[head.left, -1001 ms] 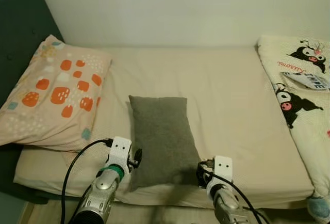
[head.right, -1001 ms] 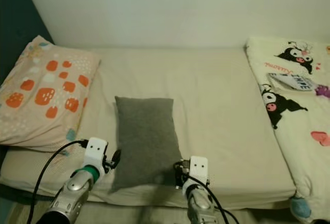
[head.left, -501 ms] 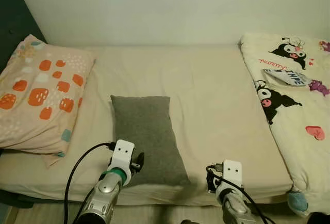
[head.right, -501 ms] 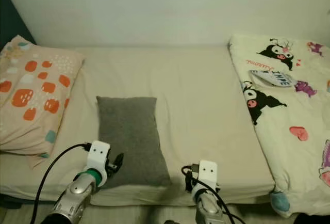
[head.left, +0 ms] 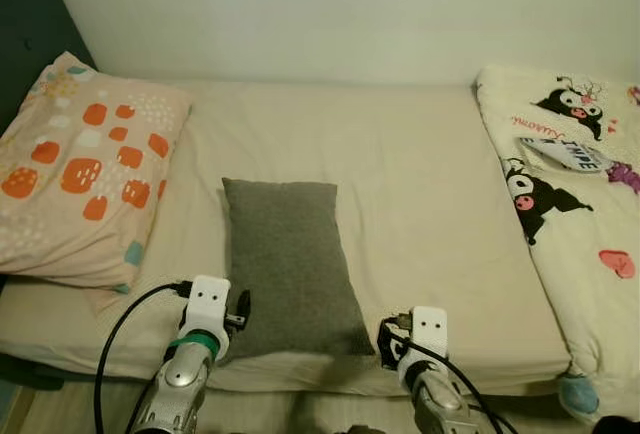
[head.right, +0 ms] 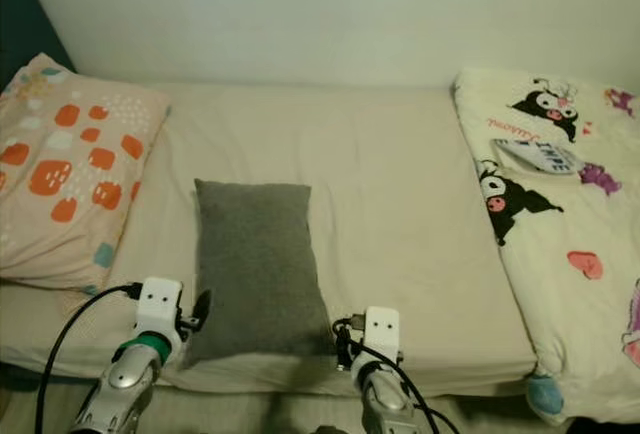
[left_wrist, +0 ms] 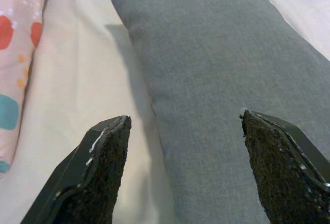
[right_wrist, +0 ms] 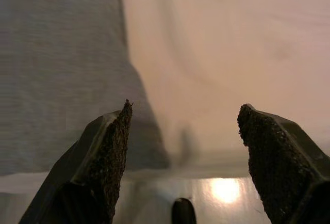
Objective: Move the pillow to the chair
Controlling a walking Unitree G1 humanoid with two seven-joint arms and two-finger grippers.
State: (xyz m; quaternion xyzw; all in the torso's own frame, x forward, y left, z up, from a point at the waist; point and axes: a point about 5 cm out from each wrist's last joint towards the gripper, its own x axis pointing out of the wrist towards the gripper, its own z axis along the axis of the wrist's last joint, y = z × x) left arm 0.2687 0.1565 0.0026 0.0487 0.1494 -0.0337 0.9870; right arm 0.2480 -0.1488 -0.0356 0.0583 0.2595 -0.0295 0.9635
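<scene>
Left eye view: beige bed (head.left: 420, 184), cartoon-print blanket (head.left: 575, 194) along its right edge, orange-spotted pillow (head.left: 85, 189) at its left end, grey pillow (head.left: 290, 264) lay lengthwise by the front edge, left gripper (left_wrist: 185, 170) spread wide over its near left corner, right gripper (right_wrist: 180, 167) spread at its near right corner

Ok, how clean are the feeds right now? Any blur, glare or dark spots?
Eye views: sharp, dim warm light, soft shadow beside the grey pillow. Left wrist view: crisp on the pillow weave between the left claw fingers. Right wrist view: hazy and soft, with a bright glare spot low between the right claw fingers.
</scene>
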